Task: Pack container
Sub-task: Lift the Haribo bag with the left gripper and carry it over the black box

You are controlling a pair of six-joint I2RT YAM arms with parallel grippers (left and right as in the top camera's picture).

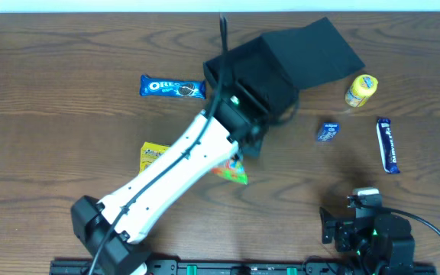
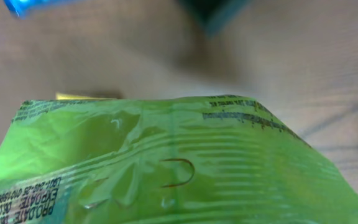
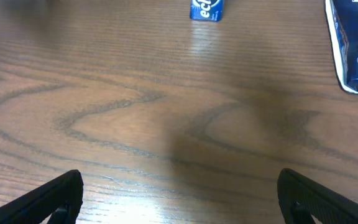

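While the right tool (image 3: 179, 180) is held low over the bare worktop (image 1: 67, 122), well to the near right of the container (image 1: 254, 80), its two fingers (image 3: 55, 196) are seen spread wide with nothing between them. The container, a dark square box, is placed toward the far middle of the worktop. Its flap lid (image 1: 323, 47) is folded back to the far right, so that the inside is left open.

The left tool (image 1: 241, 149) is extended to the near-left corner of the container, and a green packet (image 2: 166, 168) is pinched in it. The packet is held so close to the wrist camera that the fingers are covered by the foil. In the overhead view only an orange-and-green corner of it is shown below the wrist, just short of the container.

Left of the container an Oreo packet (image 1: 173, 87) is laid flat, near it but apart. A yellow packet (image 1: 153, 156) is laid further to the near left of the container, partly hidden by the white arm (image 1: 174, 172). To the right of the container, just beyond the lid, a small yellow bottle (image 1: 361, 90) is set. Nearer than the bottle a small blue packet (image 1: 328, 131) is laid, and a Cadbury bar (image 1: 388, 145) is laid lengthwise furthest right of the container, well apart from it.
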